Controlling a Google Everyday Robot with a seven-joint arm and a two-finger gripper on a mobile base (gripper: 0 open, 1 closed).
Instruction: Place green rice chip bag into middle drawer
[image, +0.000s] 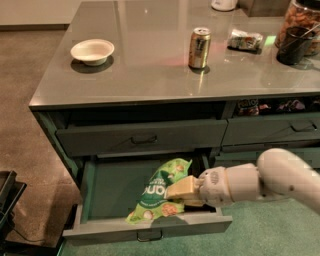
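The green rice chip bag (159, 195) is a crinkly bright-green foil bag with white lettering. It hangs tilted inside the pulled-out middle drawer (105, 187), its lower end near the drawer's front wall. My gripper (176, 192), with tan fingers, comes in from the right on a white arm (270, 180) and is shut on the bag's right edge. The drawer is green inside and has a small dark pull handle (149, 236) on its front. The matching wide drawer above it (142, 137) is closed.
On the grey countertop stand a white bowl (92, 51), a gold can (199, 48), a small silvery packet (244, 40) and a dark jar (298, 32). A narrower drawer (272, 130) is at the right. A dark object (7, 200) stands at the left floor edge.
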